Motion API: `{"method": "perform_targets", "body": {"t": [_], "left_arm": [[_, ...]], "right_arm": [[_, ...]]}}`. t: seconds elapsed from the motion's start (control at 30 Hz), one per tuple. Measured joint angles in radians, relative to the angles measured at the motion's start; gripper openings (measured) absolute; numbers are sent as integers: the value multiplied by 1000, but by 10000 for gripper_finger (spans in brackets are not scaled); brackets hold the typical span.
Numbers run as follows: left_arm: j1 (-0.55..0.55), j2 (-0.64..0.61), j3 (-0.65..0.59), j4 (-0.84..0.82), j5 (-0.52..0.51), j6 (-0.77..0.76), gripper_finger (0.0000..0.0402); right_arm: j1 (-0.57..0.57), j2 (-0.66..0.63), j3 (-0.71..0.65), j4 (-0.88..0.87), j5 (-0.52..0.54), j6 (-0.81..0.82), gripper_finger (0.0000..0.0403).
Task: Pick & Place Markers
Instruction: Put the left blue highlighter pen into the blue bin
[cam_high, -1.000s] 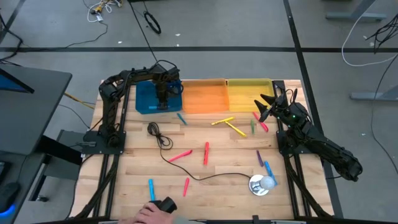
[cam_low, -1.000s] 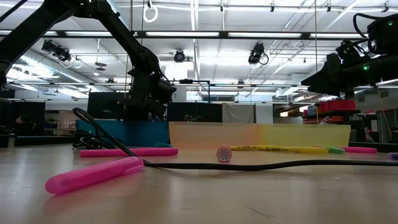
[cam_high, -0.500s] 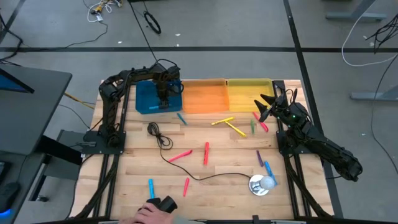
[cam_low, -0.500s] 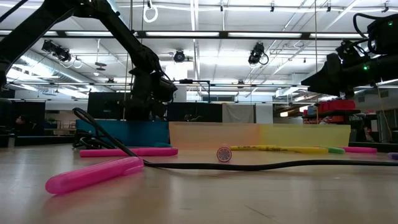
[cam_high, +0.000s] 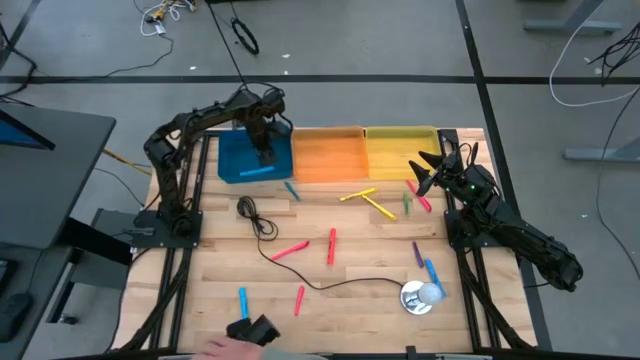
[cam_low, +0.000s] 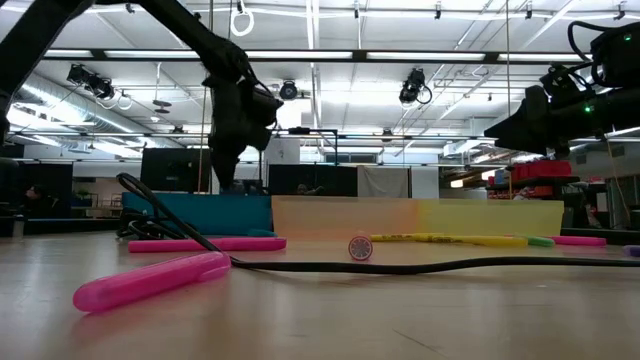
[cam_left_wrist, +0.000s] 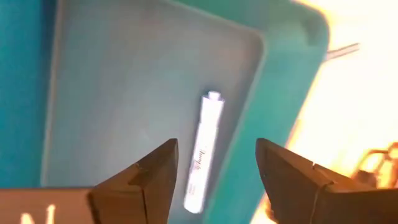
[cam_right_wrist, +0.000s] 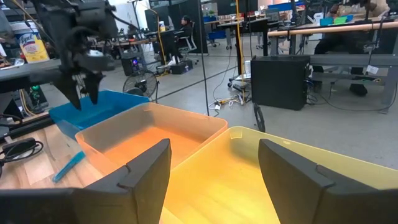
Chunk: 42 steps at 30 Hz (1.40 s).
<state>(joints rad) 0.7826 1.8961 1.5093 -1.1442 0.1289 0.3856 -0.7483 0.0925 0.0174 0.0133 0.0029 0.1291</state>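
My left gripper (cam_high: 267, 153) hangs open above the blue tray (cam_high: 232, 160), fingers pointing down, holding nothing. A blue marker (cam_left_wrist: 202, 149) lies flat on the tray floor below it, near the tray's wall, also seen as the blue marker (cam_high: 258, 172) in the high view. Other markers lie loose on the table: blue (cam_high: 291, 189), yellow (cam_high: 358, 194), green (cam_high: 406, 205), pink (cam_high: 290, 250), red (cam_high: 331, 245), purple (cam_high: 417, 253). My right gripper (cam_high: 425, 172) waits open and level at the table's right side, beside the yellow tray (cam_high: 400, 150).
An orange tray (cam_high: 328, 155) stands between the blue and yellow ones. A thin black cable (cam_high: 262, 225) runs across the table to a round silver-white object (cam_high: 420, 295). A person's hand with a black object (cam_high: 252, 332) is at the near edge.
My left gripper has risen straight up out of the blue tray and rolled a little about its own axis, staying open. The blue marker it stood over now shows lying on the tray floor. The person's hand at the near edge has drawn back.
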Motion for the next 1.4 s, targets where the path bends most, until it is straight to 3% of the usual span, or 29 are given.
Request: {"method": "perform_targets", "body": {"t": [0.4, 0.73, 1.23, 1.4], "left_arm": [[13, -140, -1, -115, 10, -199, 222], [4, -255, -1, -155, 89, -312, 222], [-24, -322, -2, -219, 94, -405, 222], [-52, -322, -2, -245, 77, -505, 222]], "right_arm": [[0, 0, 0, 0, 0, 0, 245], [0, 0, 0, 0, 0, 0, 245], [0, 0, 0, 0, 0, 0, 245], [0, 0, 0, 0, 0, 0, 245]]}}
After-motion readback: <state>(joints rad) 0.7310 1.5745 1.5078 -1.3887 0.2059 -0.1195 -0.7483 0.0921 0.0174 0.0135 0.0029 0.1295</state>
